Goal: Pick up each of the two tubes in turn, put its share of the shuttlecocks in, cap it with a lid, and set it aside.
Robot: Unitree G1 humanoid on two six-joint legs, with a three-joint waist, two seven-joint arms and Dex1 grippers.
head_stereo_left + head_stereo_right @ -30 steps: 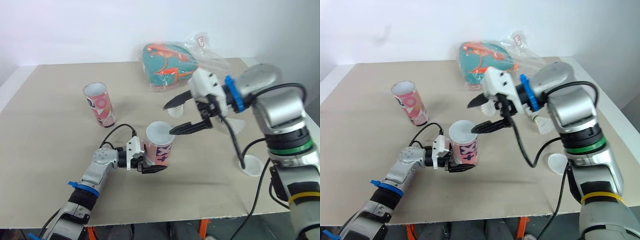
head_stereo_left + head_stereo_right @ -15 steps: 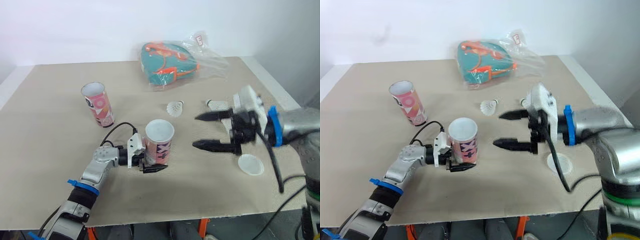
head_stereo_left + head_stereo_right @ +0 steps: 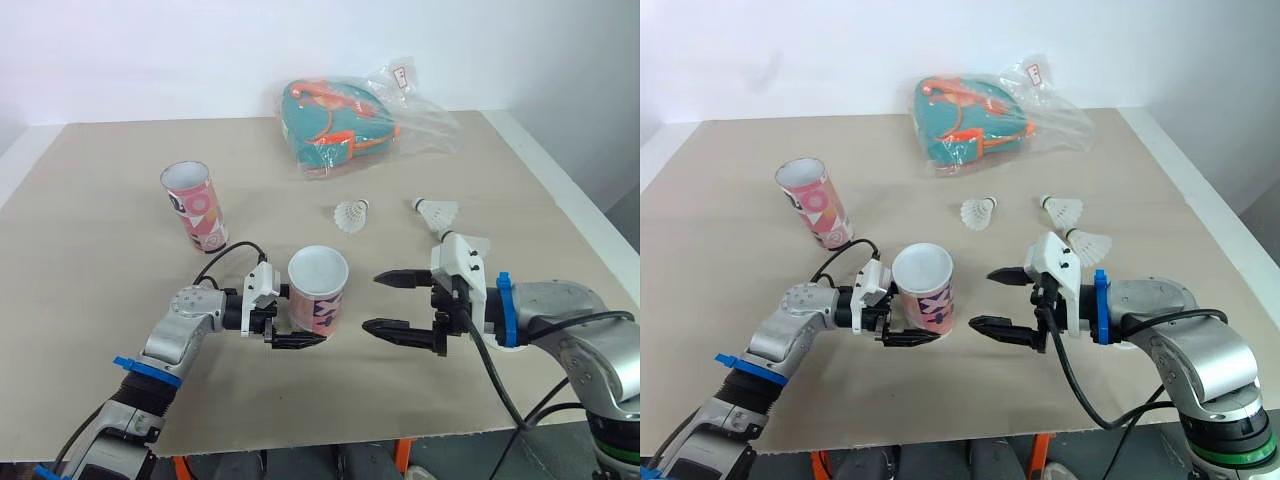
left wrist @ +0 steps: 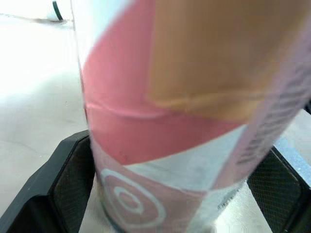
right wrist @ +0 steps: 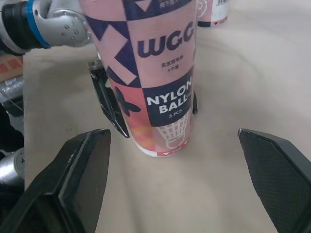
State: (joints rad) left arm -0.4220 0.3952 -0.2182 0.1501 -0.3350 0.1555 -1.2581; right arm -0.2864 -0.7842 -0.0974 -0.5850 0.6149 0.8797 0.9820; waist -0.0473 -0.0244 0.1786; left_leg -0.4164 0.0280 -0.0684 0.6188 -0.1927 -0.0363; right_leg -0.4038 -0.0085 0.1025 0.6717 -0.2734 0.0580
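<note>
The left gripper (image 3: 305, 328) is clamped on the lower part of the held tube (image 3: 318, 290), one black finger on each side. This tube stands upright and capped on the worktop (image 3: 90, 250), near the middle of its front edge. Facing it from the right, the right gripper (image 3: 372, 302) is spread wide and empty, its fingertips just short of the tube wall. Behind the right gripper, towards the right edge, lie the first shuttlecock (image 3: 349, 215), the second shuttlecock (image 3: 436, 210) and the third shuttlecock (image 3: 1088, 242), two of them together and one apart. The second tube (image 3: 194, 205) stands open well to the left. A clear plastic bag (image 3: 340, 120) with a teal and orange item lies at the back edge.
</note>
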